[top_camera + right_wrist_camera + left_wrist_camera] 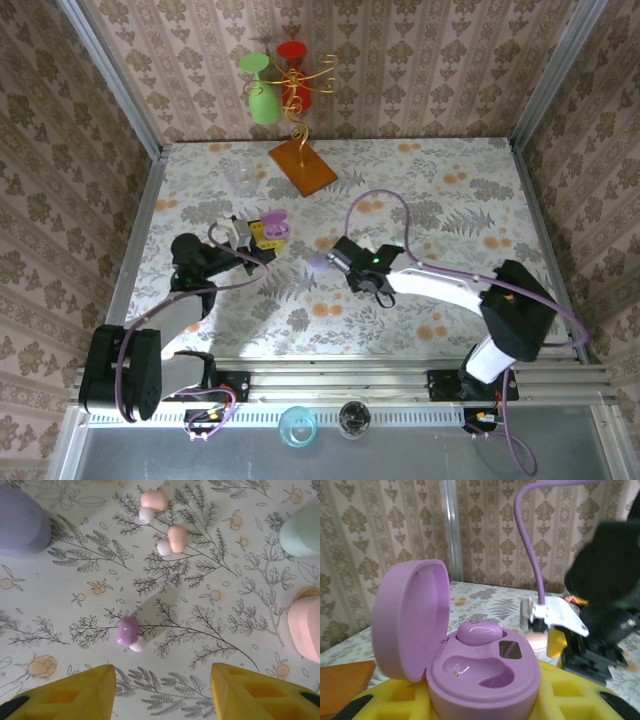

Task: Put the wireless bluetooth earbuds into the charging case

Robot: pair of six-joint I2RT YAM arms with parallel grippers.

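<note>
Plainly, the left gripper (485, 697) is clamped on the open case (485, 677), with its yellow pads (572, 690) pressed against either side of the base. The lid (410, 620) stands up at 9 o'clock of the base. A seated bud (477, 630), lilac like the case, fills the far socket, and the near socket (480, 672) is vacant and glossy. From above, the left gripper (262, 233) holds the case (276, 224) off the table (450, 190), toward 9 o'clock of its middle.

The right gripper (162, 672) has its jaws partly open and grips nothing. Its yellow fingers (85, 690) frame a stretch of patterned table (225, 605). A loose bud (128, 631), lilac with a whitish tip, lies on the table just past the gap, at about 11 o'clock of its midpoint and apart from both fingers.

Farther out at 12 o'clock lie two pink buds (176, 538), near each other, each with a whitish tip. A lavender case (20, 520), shut, sits at 10 o'clock. A mint case (302, 530) is at 2 o'clock and a pink case (306, 630) at 3 o'clock, both cut by the frame edge. From above, the right gripper (337, 260) hangs near the table's middle, well apart from the left one.
</note>
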